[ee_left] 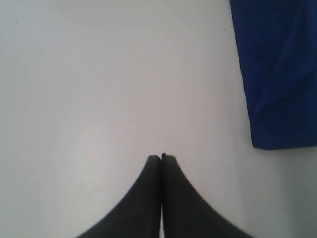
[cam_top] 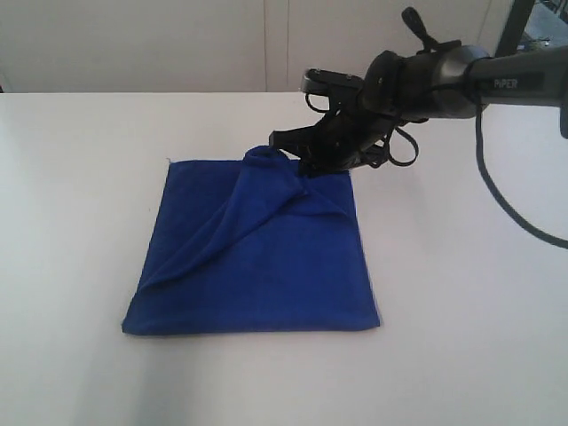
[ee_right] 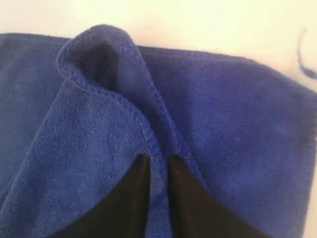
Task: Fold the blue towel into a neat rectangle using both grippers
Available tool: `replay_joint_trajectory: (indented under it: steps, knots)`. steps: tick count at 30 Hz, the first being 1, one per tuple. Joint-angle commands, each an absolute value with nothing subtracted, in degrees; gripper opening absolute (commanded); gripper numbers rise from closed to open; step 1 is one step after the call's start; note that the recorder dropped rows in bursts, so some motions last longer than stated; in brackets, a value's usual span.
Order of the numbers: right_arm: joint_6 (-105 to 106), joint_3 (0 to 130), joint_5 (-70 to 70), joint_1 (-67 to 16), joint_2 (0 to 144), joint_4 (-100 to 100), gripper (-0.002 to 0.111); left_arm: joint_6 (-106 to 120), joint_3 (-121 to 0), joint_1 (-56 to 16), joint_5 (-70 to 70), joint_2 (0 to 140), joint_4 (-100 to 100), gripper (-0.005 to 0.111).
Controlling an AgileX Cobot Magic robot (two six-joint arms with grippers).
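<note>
The blue towel (cam_top: 257, 257) lies on the white table, roughly square, with a flap drawn diagonally across it from the near left up to a raised hump at its far edge. My right gripper (cam_top: 306, 169) sits at that far edge, slightly open over the flap's hemmed edge. In the right wrist view its two black fingers (ee_right: 159, 161) stand a little apart over the hem, and the towel (ee_right: 99, 148) bulges into a loop beyond them. My left gripper (ee_left: 162, 157) is shut on nothing over bare table, and only a towel corner (ee_left: 277, 74) shows off to the side. The left arm is out of the exterior view.
The white table (cam_top: 80, 177) extends on all sides of the towel. A black cable (cam_top: 506, 195) hangs from the right arm over the table's right side. A loose blue thread (ee_right: 304, 59) lies off one towel corner.
</note>
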State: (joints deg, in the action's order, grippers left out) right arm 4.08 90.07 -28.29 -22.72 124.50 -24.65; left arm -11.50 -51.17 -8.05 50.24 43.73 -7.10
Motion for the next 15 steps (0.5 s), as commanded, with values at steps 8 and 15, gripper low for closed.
replay_joint_trajectory:
  steps: [8, 15]
  knots:
    - [5.9, 89.8, -25.1, -24.2, 126.4, -26.5, 0.026, -11.7, -50.7, -8.1, 50.6, 43.3, -6.9, 0.000]
    - [5.9, 89.8, -25.5, -24.2, 126.5, -26.5, 0.012, -11.7, -50.7, -8.1, 50.6, 43.3, -6.9, 0.000]
